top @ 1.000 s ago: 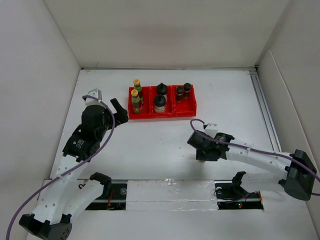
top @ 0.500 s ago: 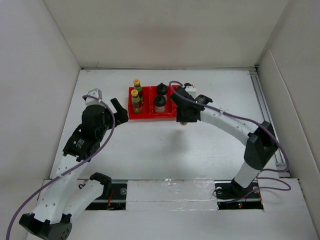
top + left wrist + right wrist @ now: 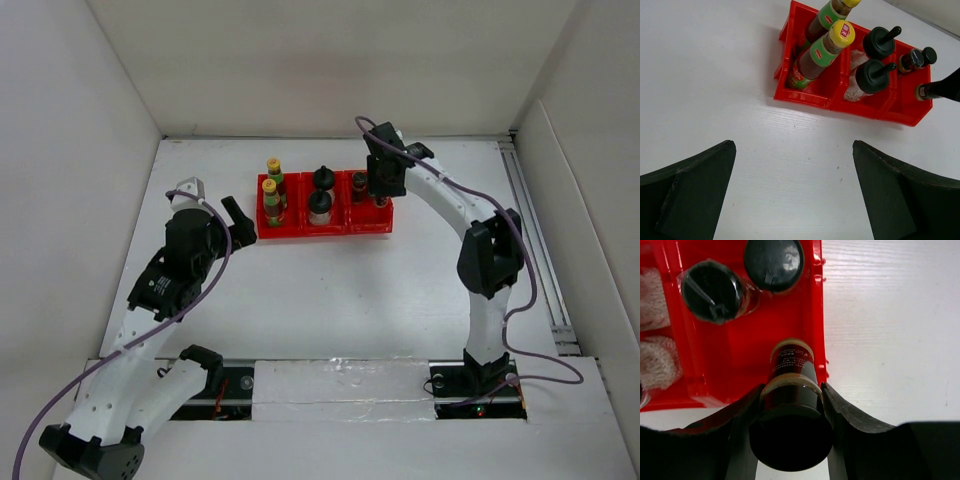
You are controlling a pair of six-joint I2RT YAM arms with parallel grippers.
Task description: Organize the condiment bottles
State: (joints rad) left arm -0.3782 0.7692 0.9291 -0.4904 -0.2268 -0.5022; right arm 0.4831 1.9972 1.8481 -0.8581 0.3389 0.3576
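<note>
Fingers [image 3: 690, 195] of the left gripper [image 3: 238, 222] stand spread wide with nothing between them, hovering over the bare white table [image 3: 330, 300] just short of the left end of the red tray [image 3: 325, 231]. Beyond them, the tray's left compartment holds two yellow-capped bottles [image 3: 822, 50], one behind the other. Each wears a green-and-red label, and the nearer cap carries a small red mark whose letters are too small to read. The middle compartment holds two white jars [image 3: 872, 75] with black lids, again one behind the other, with no writing that shows. In the right compartment two dark-capped shakers [image 3: 912, 59] stand side by side at the back. Farthest out, the right gripper [image 3: 382, 180] reaches down over that same compartment, its fingers [image 3: 840, 415] pinching a third shaker [image 3: 789, 362] just under its dark cap. This one has a dark red label with fine pale print that cannot be read. It sits at the front of the compartment, close to the tray's outer wall; whether its base touches the floor cannot be told.
</note>
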